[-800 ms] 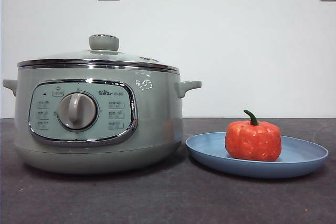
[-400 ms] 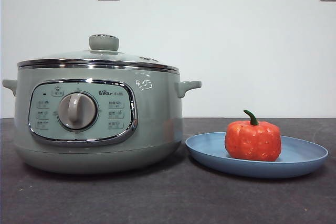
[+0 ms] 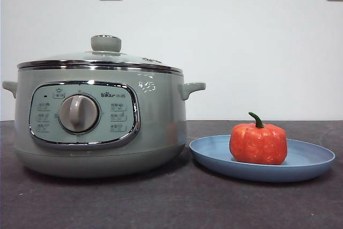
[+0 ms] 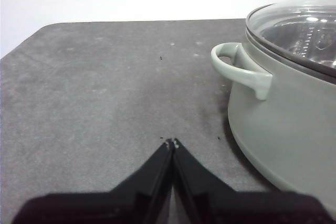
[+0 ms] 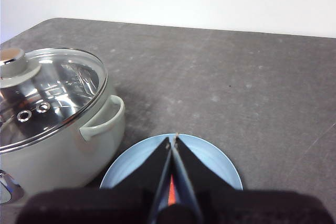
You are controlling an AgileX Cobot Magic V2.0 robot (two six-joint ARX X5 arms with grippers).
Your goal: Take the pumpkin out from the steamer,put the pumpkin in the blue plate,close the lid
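Only my left hand has moved since the earlier frames, slightly down. Small orange-red ribbed toy pumpkin (image 3: 258,143) sits in the wide light-blue round plate (image 3: 311,160), directly beneath my clenched, empty right hand (image 5: 172,139). It looks light and rigid; grip across the ribs. Glass lid (image 3: 99,57) closes the sage-green steamer (image 3: 161,122). Left hand (image 4: 171,142) clenched beside it.

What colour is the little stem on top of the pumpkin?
Green. The curved stem tops the orange-red pumpkin, clearest in the front view.
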